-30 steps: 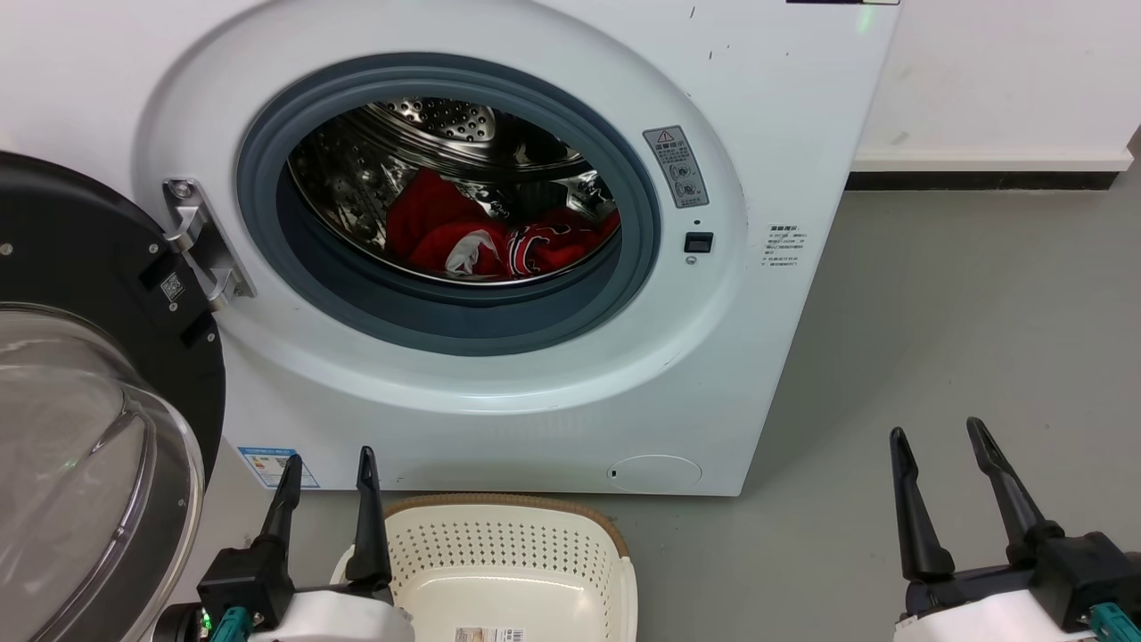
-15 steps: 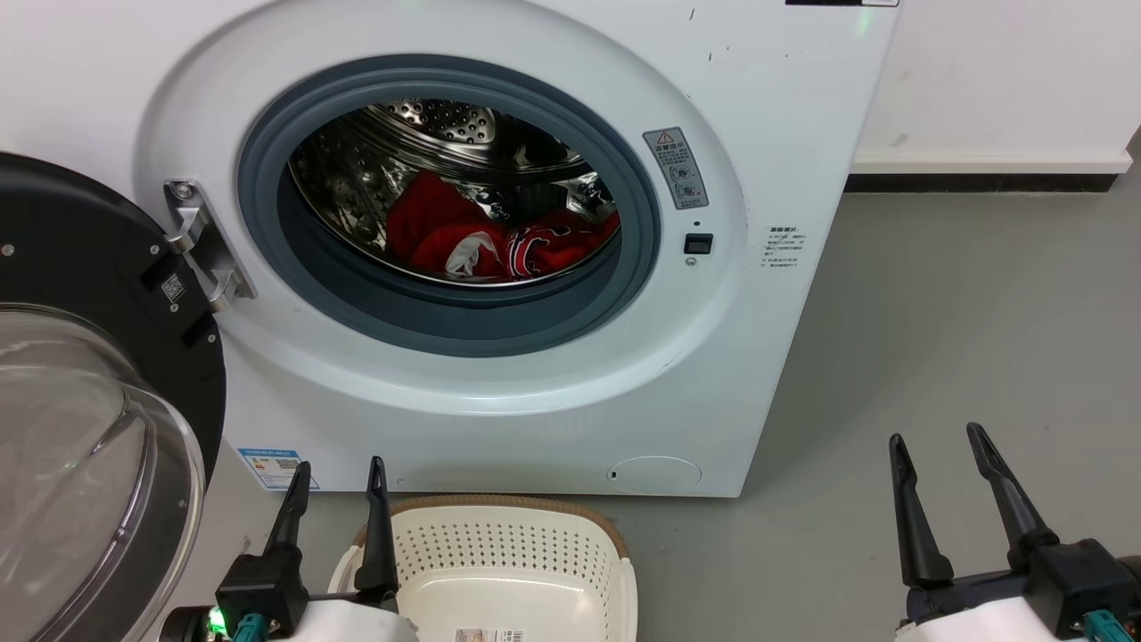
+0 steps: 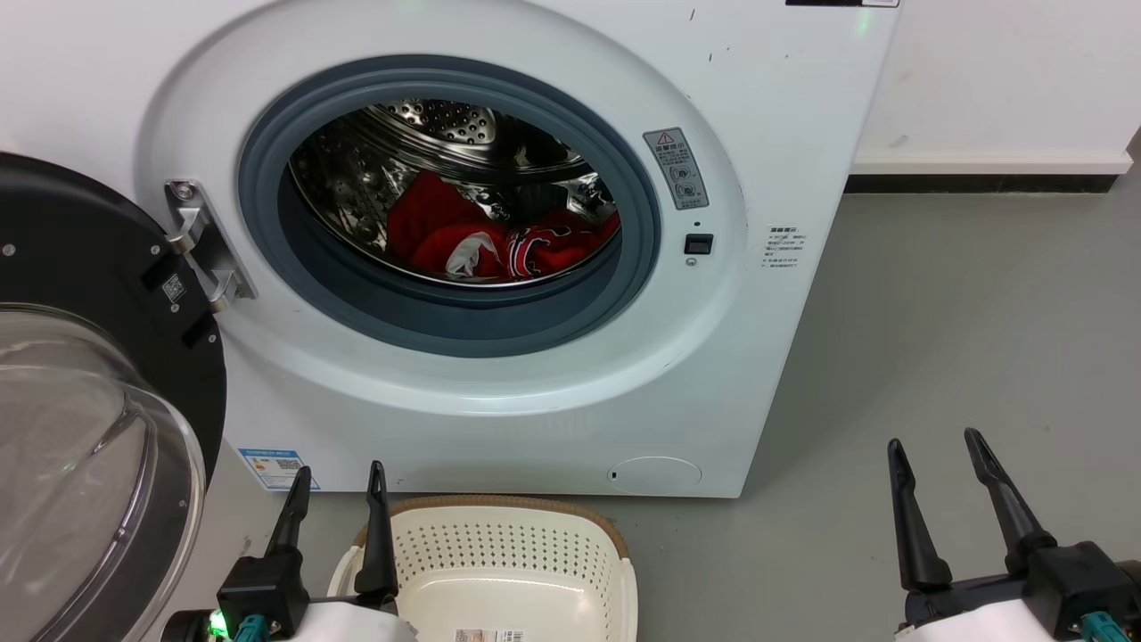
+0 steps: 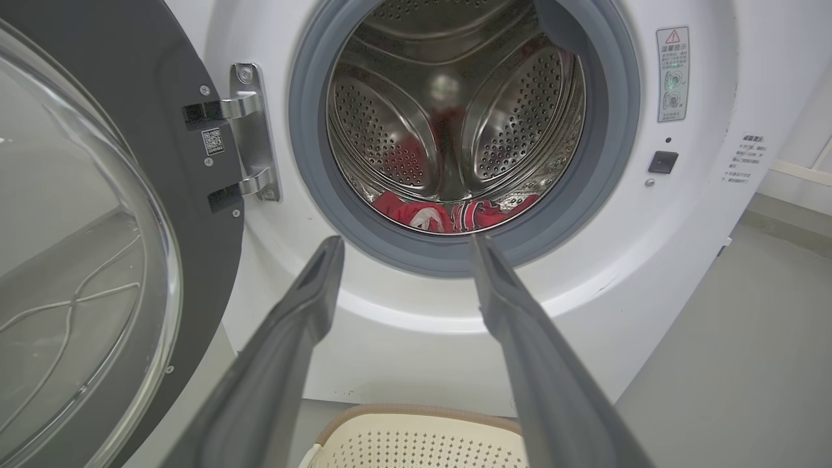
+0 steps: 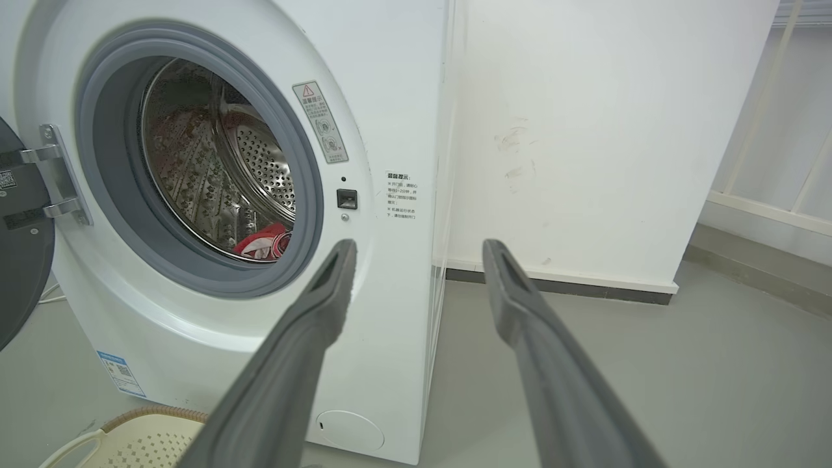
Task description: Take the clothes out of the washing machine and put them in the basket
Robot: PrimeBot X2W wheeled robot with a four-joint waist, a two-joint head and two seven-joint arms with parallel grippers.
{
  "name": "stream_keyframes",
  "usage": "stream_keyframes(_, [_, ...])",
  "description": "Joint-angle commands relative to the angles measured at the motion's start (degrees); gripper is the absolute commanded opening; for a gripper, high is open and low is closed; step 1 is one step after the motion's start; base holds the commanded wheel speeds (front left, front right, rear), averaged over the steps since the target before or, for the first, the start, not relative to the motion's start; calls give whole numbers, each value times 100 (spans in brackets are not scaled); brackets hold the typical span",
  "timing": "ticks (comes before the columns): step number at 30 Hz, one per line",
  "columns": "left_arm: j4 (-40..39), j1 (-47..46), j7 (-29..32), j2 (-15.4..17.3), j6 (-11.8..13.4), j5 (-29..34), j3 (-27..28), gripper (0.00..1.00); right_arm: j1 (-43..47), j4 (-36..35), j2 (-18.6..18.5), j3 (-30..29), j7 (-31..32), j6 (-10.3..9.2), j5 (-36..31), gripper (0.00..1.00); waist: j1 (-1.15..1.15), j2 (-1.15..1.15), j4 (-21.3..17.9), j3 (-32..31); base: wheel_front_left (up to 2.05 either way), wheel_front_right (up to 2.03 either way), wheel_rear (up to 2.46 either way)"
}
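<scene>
Low in front, left gripper and right gripper both spread, basket just beside the left one, washing machine beyond, door open, clothes in its drum, well apart from both, perhaps lettering in head view, a red sliver from the wrists.

- washing machine: smooth glossy white body, shiny perforated metal drum
- clothes: soft red cloth
- basket: matt cream plastic, perforated
</scene>
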Motion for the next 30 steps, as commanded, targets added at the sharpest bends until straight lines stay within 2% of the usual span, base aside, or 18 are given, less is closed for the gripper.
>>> stream_keyframes(1, [7, 52, -16, 2, 11, -5, 2, 100, 70, 1, 7, 5, -12, -2, 10, 100, 0, 0, -1, 2, 0, 0, 0])
stream_keyframes(7, [60, -82, -16, 1, -4, 36, -14, 100, 21, -13, 7, 7, -12, -2, 36, 100, 0, 0, -18, 36, 0, 0, 0])
stream_keyframes(16, [613, -867, -16, 36, -325, 288, 39, 100, -155, -73, 7, 82, -12, -2, 0, 100, 0, 0, -178, 311, 0, 0, 0])
stream_keyframes(23, [1801, -2266, -16, 276, -636, 392, -13, 100, -438, -138, 9, 161, -12, -2, -17, 100, 0, 0, -421, 923, 0, 0, 0])
stream_keyframes(30, [3315, -4019, 31, 623, -792, 454, -132, 100, -894, -217, 8, 208, -12, -3, 77, 100, 0, 0, -738, 1747, 0, 0, 0])
